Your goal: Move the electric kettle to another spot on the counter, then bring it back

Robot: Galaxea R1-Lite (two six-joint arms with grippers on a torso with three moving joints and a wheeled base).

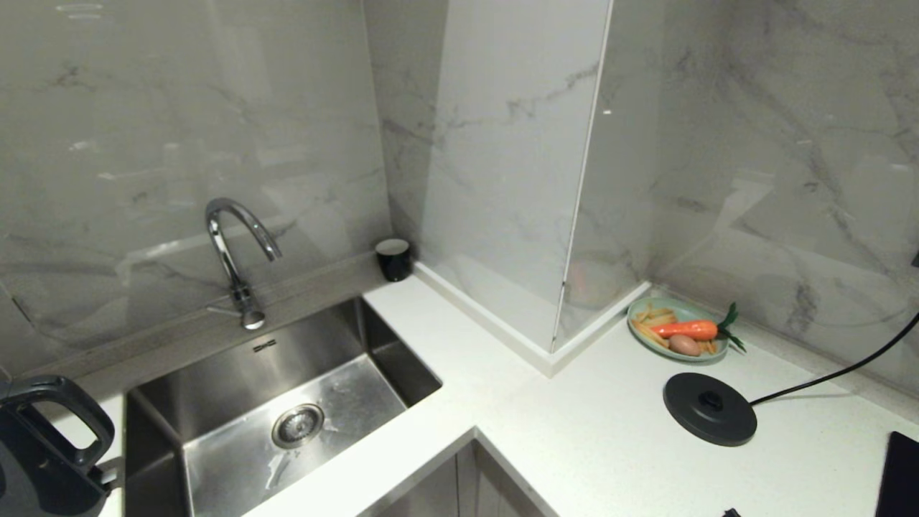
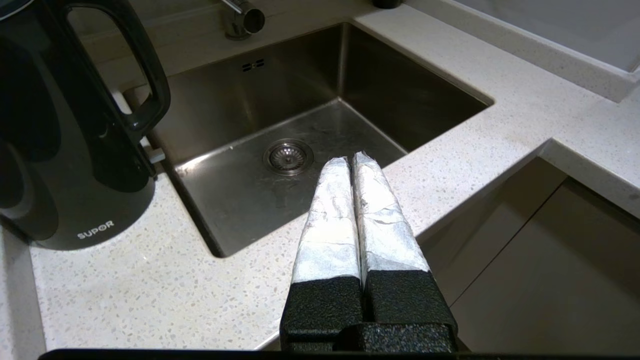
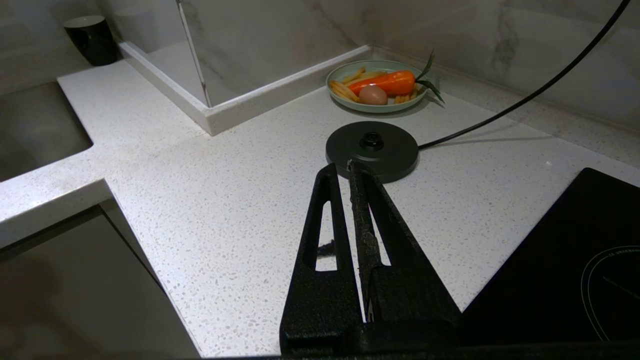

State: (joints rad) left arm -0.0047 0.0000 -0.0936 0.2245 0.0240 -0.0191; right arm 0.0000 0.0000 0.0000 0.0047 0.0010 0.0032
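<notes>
At counter left end beside sink: electric kettle, upright. Base disc, food plate past corner. Left gripper clenched, empty; right gripper clenched. SUPOR lettering only in left wrist view.

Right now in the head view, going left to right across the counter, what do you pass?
electric kettle → sink → black cup → plate of vegetables → kettle base disc → induction hob
</notes>
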